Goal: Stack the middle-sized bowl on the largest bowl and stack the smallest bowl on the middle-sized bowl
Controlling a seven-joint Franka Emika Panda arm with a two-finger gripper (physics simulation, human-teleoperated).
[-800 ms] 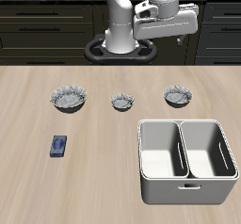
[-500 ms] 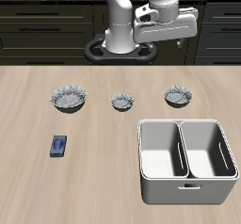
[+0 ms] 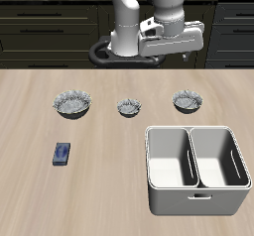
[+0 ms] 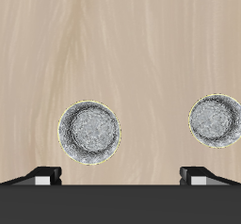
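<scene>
Three grey-white speckled bowls with smooth round rims stand in a row across the table. The largest bowl (image 3: 72,103) is at one end, the smallest bowl (image 3: 129,107) in the middle, and the middle-sized bowl (image 3: 187,101) at the other end. My gripper (image 3: 171,48) hangs high above the table's back, nearest the middle-sized bowl, touching nothing. In the wrist view the gripper (image 4: 120,176) is open and empty, its fingertips (image 4: 42,174) wide apart. That view looks down on the middle-sized bowl (image 4: 89,132) and the smallest bowl (image 4: 216,120). The largest bowl is out of that view.
A grey two-compartment caddy (image 3: 149,166) stands near the table's front edge, in front of the middle-sized bowl. A small blue flat object (image 3: 63,154) lies in front of the largest bowl. Dark cabinets run behind the table.
The gripper hand has come down a little and shifted slightly toward the middle of the table. The bowls have not moved.
</scene>
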